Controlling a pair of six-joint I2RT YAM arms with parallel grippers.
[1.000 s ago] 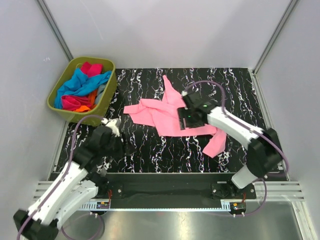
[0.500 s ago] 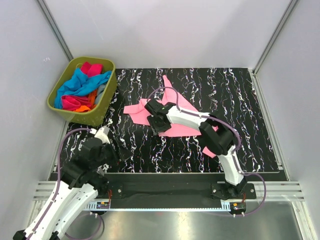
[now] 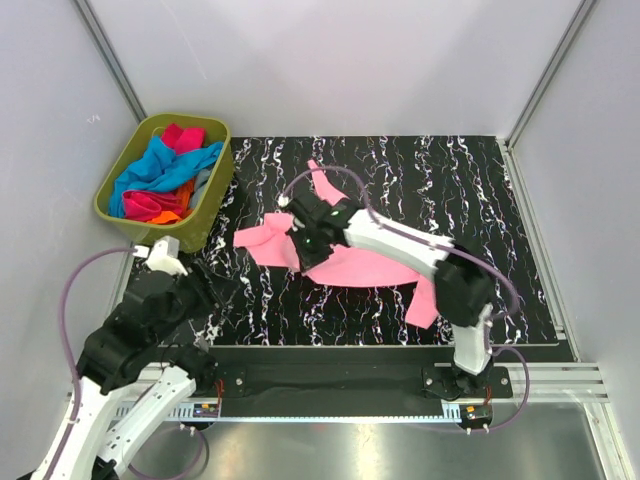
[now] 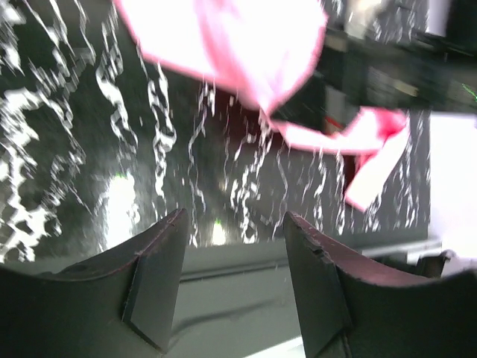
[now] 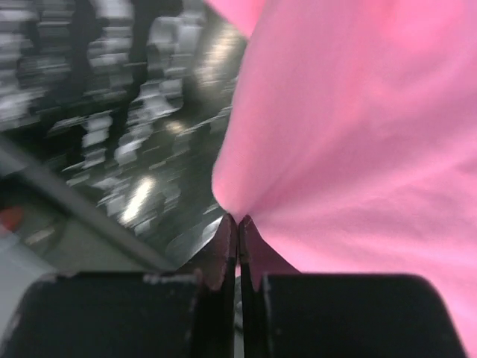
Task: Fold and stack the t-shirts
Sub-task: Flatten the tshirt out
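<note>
A light pink t-shirt point(image 3: 365, 268) lies crumpled on the black marbled mat, across the middle. My right gripper point(image 3: 298, 246) reaches across it to its left part. In the right wrist view this gripper point(image 5: 238, 218) is shut on a pinched fold of the pink cloth point(image 5: 358, 112). My left gripper point(image 3: 222, 290) hovers at the near left, apart from the shirt; its jaws point(image 4: 235, 216) stand open with nothing between them, and the pink shirt point(image 4: 223, 37) shows far ahead. Other t-shirts, blue point(image 3: 160, 170), magenta point(image 3: 182, 135) and orange point(image 3: 168, 216), lie piled in the bin.
An olive-green bin point(image 3: 205, 215) stands at the far left corner of the mat. A metal rail point(image 3: 330, 375) with the arm bases runs along the near edge. Grey walls close in the left, back and right sides.
My right gripper swept left across the pink shirt and shut on its cloth, dragging the left part a little. My left arm drew back toward the near left, its jaws staying open.
</note>
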